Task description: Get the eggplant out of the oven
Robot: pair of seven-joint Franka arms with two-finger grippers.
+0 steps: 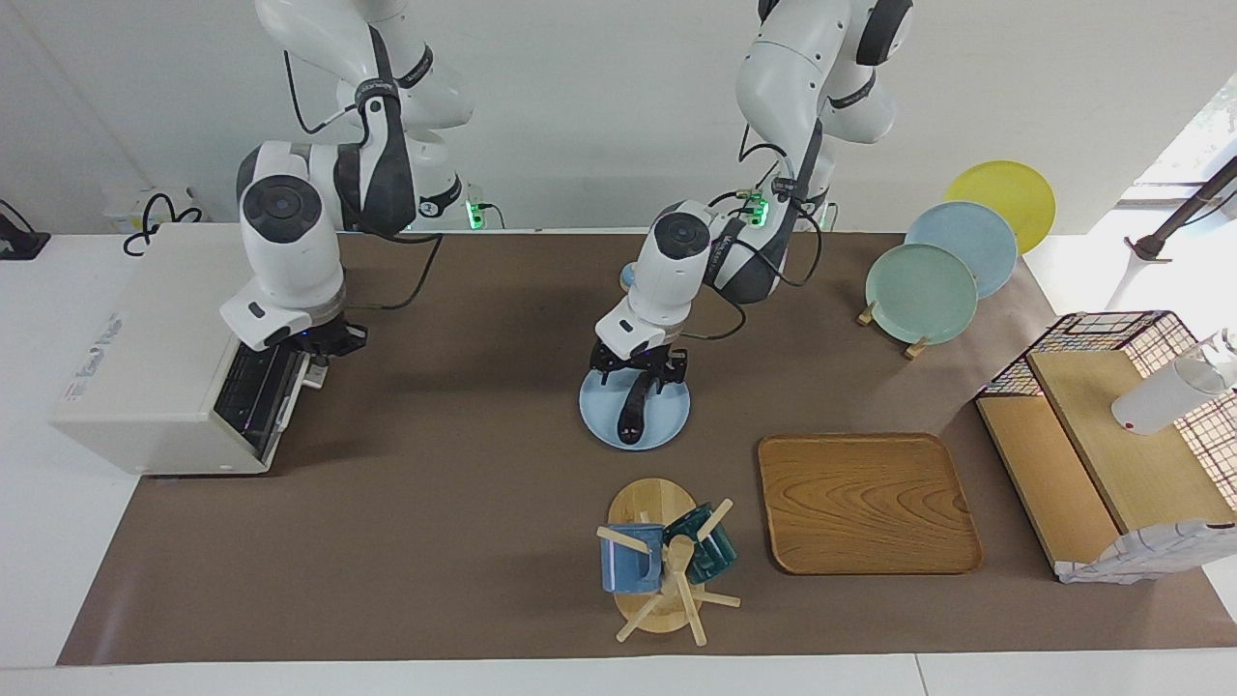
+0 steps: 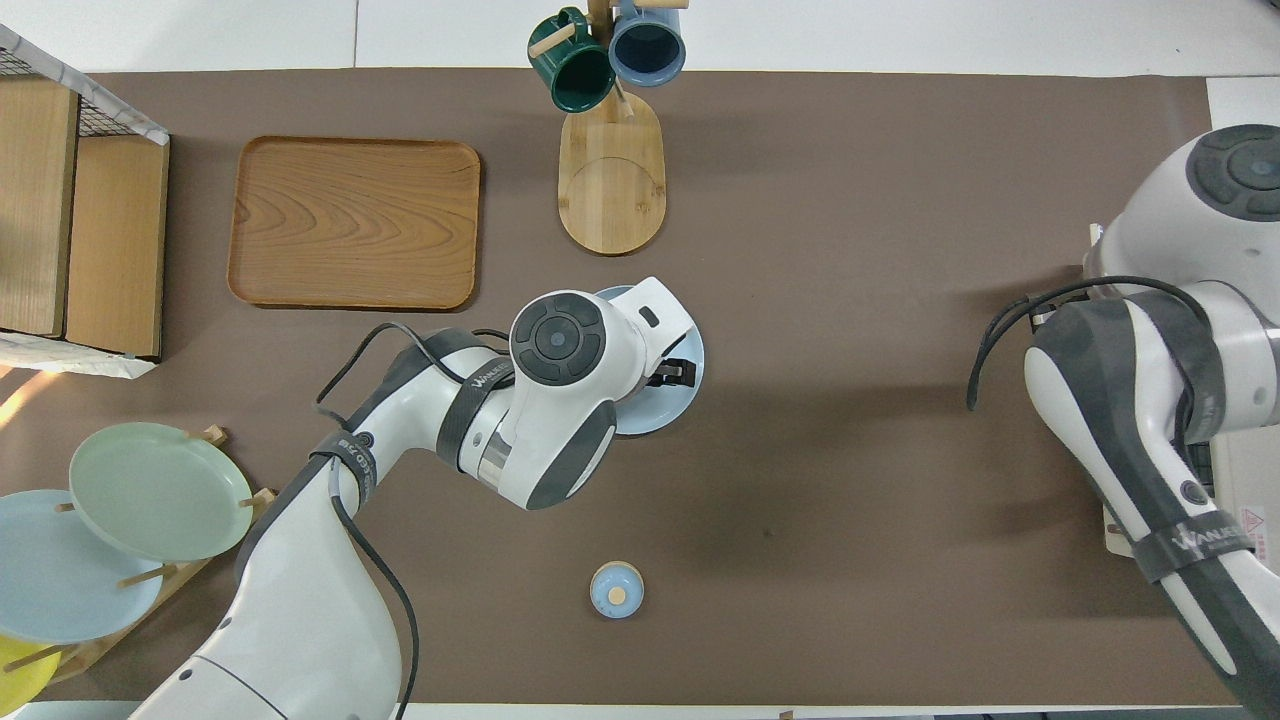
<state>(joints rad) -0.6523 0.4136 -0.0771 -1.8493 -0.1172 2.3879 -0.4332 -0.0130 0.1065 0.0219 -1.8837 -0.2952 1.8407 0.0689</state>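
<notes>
The dark purple eggplant (image 1: 632, 408) lies on a light blue plate (image 1: 665, 428) mid-table. My left gripper (image 1: 639, 371) is low over the eggplant's stem end, open, with a finger on each side of it. From overhead the left wrist hides the eggplant, and only the plate's rim (image 2: 660, 418) shows. The off-white oven (image 1: 155, 348) stands at the right arm's end of the table with its dark glass door (image 1: 253, 398) swung up. My right gripper (image 1: 327, 340) is shut at the door's top edge. In the overhead view the right arm covers most of the oven (image 2: 1255, 490).
A wooden tray (image 1: 868, 503) and a mug tree (image 1: 667, 561) with two mugs sit farther from the robots than the plate. A small blue bell (image 2: 616, 589) is near the robots. A rack of plates (image 1: 923, 290) and a wooden shelf (image 1: 1111, 454) stand at the left arm's end.
</notes>
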